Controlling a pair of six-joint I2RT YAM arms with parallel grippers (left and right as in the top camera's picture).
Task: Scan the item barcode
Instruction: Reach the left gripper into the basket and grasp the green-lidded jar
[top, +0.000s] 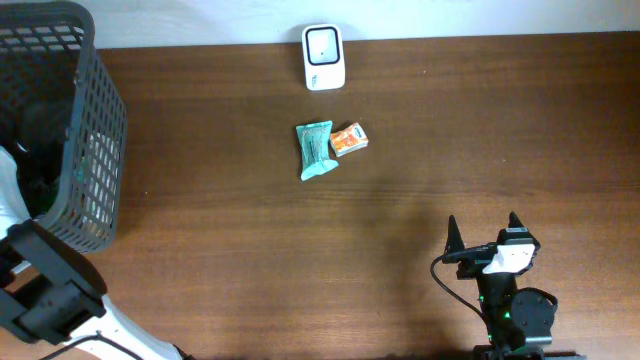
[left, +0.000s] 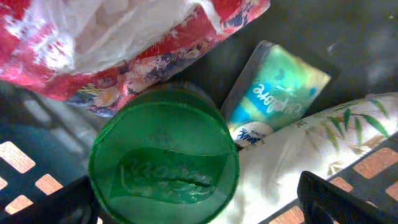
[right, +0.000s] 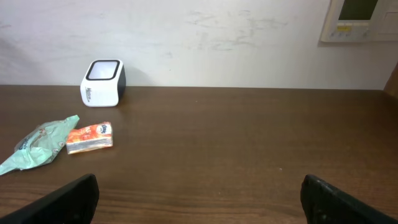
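Now we pick.
Our left gripper (left: 199, 205), wide and empty, frames the green-lidded tub (left: 165, 158) in the basket (top: 95, 130), well left of the scanner (top: 323, 57), ready to pinch (right gripper (top: 483, 225) open too, empty).

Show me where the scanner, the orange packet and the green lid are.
scanner (top: 324, 57), overhead view, white top face.
orange packet (top: 349, 140), overhead view, middle of its top.
green lid (left: 165, 162), left wrist view, centre of the lid.

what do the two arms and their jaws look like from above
The right arm is black with a white block at its wrist, a small green light and a thin black cable looping beside it; its jaws are two dark pointed prongs. The left arm has white links and black joint housings. Both wrist views show dark jaw tips.
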